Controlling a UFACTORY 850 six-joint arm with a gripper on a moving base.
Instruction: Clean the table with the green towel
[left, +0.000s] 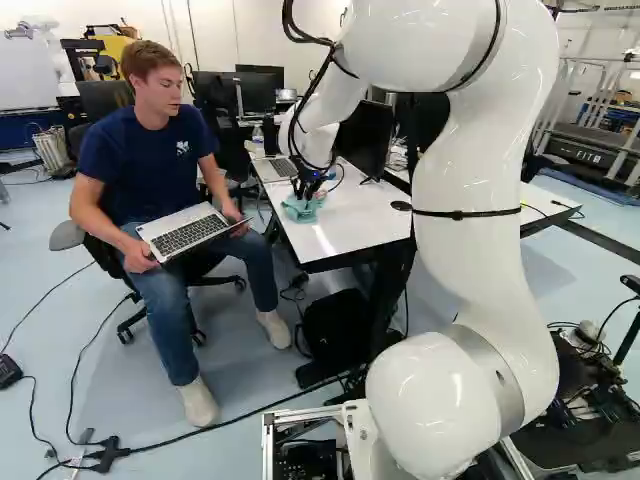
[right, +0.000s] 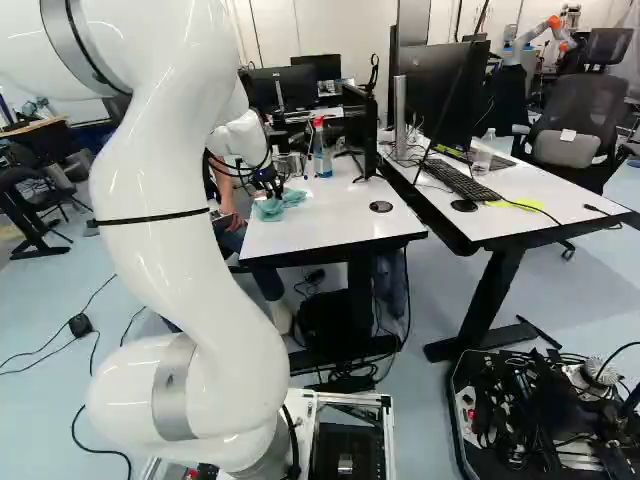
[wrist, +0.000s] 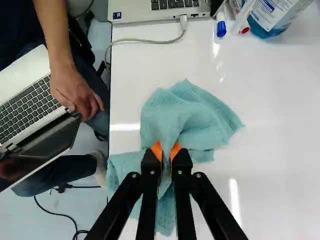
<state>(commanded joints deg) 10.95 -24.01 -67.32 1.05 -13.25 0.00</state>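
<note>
In the left base view my gripper (left: 308, 190) is over the near left part of the white table (left: 330, 236), at the green towel (left: 303, 209). The wrist view shows the gripper (wrist: 166, 159) shut on a bunched fold of the towel (wrist: 183, 116), one orange pad on each side of the cloth. The towel lies crumpled on the tabletop, spreading ahead of the fingers and under them, with one part reaching the table's edge beside the seated person.
A person with a laptop (left: 186, 232) sits close against the table's left side. Ahead of the towel are another laptop (wrist: 160, 10) with a cable, a blue marker (wrist: 221, 25) and a spray bottle (wrist: 280, 15). Monitors (right: 440, 92) stand farther back. Another robot (right: 540, 32) is in the background.
</note>
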